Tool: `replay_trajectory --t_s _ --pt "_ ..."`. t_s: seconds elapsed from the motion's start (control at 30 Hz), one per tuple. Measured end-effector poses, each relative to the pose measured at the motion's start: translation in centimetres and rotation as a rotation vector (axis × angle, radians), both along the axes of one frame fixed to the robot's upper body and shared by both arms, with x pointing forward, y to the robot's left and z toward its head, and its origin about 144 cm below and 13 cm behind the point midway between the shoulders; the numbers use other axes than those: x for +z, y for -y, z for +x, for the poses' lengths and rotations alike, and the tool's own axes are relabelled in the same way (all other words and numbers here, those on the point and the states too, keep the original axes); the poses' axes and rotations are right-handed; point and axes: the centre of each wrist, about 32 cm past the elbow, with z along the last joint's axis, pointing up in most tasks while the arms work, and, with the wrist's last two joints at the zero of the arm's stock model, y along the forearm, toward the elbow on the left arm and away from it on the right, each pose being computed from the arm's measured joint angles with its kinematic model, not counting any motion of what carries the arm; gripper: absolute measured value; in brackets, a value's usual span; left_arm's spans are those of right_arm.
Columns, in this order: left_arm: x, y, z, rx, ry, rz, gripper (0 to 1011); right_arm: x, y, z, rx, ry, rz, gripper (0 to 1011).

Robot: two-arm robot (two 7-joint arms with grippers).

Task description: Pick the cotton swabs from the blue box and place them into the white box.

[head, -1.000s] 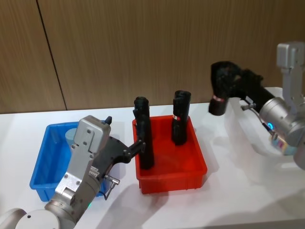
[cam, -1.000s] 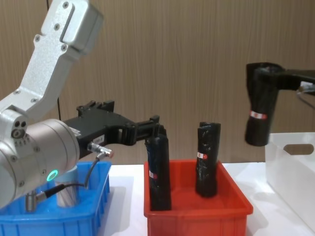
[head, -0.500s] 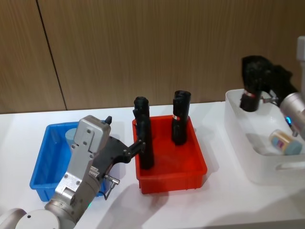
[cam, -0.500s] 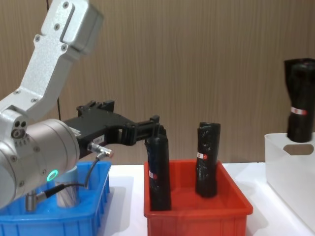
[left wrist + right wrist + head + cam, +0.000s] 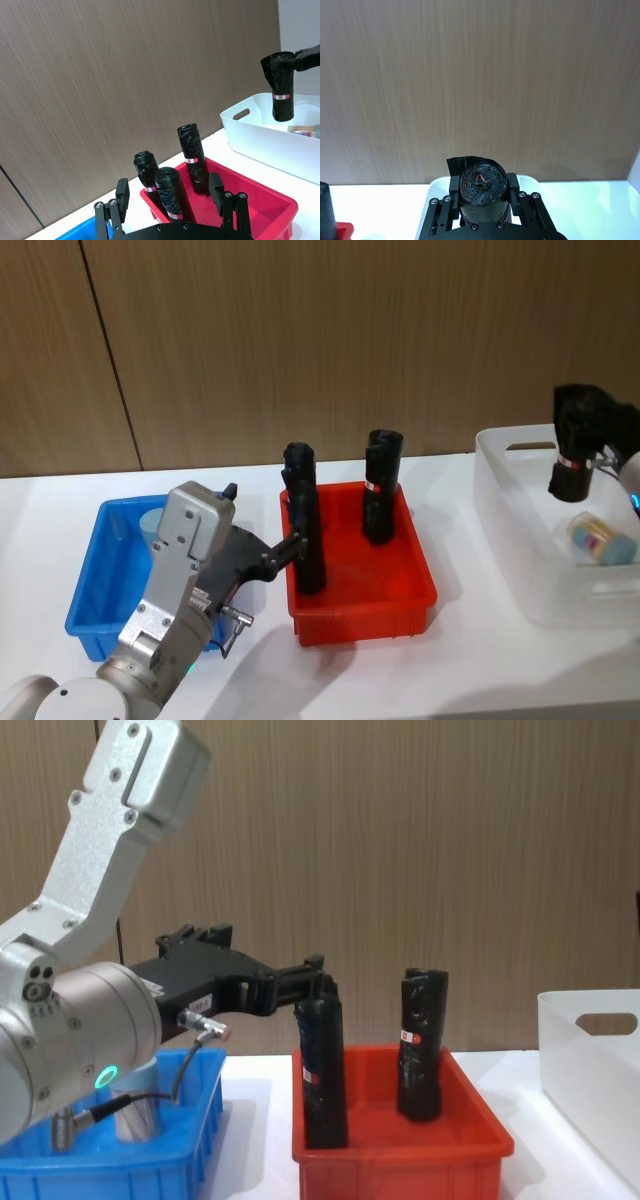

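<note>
One cotton swabs jar (image 5: 150, 526) stands in the blue box (image 5: 95, 580), partly behind my left arm; the chest view shows this jar (image 5: 135, 1108) upright. Another jar (image 5: 601, 538) lies on its side in the white box (image 5: 515, 530). My left gripper (image 5: 291, 546) stands open over the near left part of the red bin, its fingers (image 5: 122, 192) on either side of a black roll without touching it. My right gripper (image 5: 586, 420) is shut on a black roll (image 5: 570, 472) that hangs upright over the white box (image 5: 260, 131).
A red bin (image 5: 362, 590) sits between the blue and white boxes, with black rolls (image 5: 377, 488) standing upright in it. A wooden wall runs behind the white table (image 5: 400, 670). The table's front strip lies bare.
My right gripper has carried its black roll rightward and down, from the gap beside the red bin to over the white box. The left arm has not moved.
</note>
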Motion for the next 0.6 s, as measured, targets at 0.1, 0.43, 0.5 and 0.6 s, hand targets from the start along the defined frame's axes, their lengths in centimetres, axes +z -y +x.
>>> replay_trajectory --t_s 0.1,0.43,0.5,0.6 --pt "0.0 0.0 0.0 0.000 0.000 0.000 1004 -0.4 0.5 0.3 -0.013 -0.032 0.012 550" --pt "0.0 0.0 0.0 0.000 0.000 0.000 1004 -1.3 1.3 0.8 -0.011 -0.088 0.035 550" --pt "0.0 0.0 0.0 0.000 0.000 0.000 1004 -1.4 1.4 0.9 -0.009 -0.098 0.040 550" --pt "0.0 0.0 0.0 0.000 0.000 0.000 1004 -1.6 1.6 1.0 -0.004 -0.106 0.047 550"
